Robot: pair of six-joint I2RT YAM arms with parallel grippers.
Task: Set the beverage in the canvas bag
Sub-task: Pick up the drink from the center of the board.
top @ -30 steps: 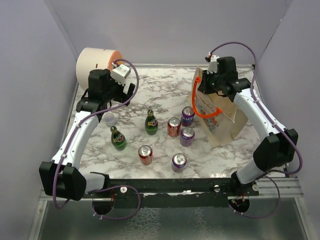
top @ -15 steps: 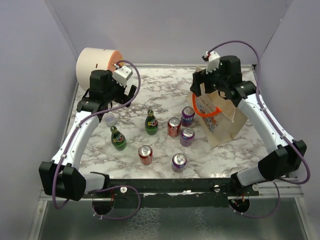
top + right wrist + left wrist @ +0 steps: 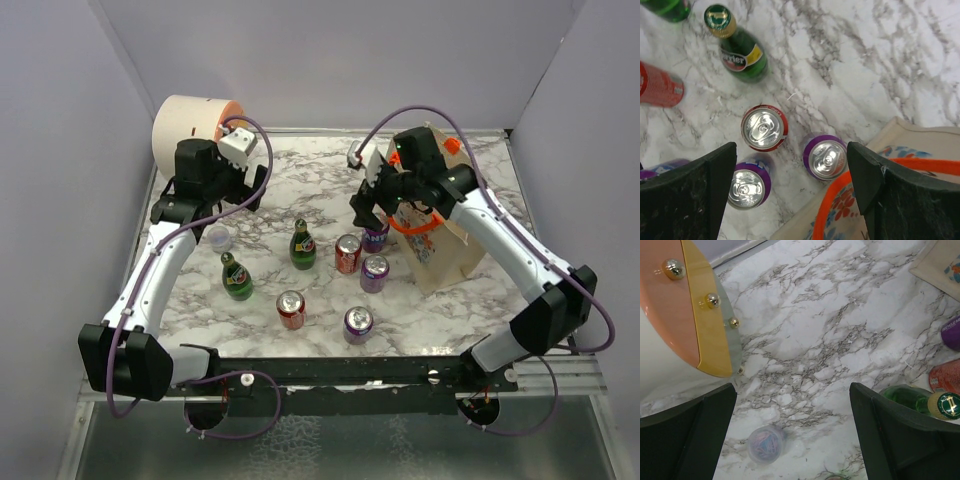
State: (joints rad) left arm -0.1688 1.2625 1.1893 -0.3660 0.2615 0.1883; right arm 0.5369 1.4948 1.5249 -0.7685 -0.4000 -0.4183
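Near the far right corner of the marble table point(image 3: 300, 170), seen from overhead, sits the canvas bag point(image 3: 448, 250), with its orange handle point(image 3: 412, 226) on the side facing the cans. The right gripper point(image 3: 366, 205) hangs just above a purple can point(image 3: 375, 238) beside the bag. The left gripper point(image 3: 256, 186) hovers near the far left corner by a pink-faced drum point(image 3: 188, 122).

Left wrist view: fingers point(image 3: 687, 435) spread wide, nothing held, with a clear lidded cup point(image 3: 766, 444) on the marble below.

Right wrist view: fingers point(image 3: 687, 195) spread wide, empty, over a red can point(image 3: 764, 128) and the purple can; the bag's edge is at lower right.
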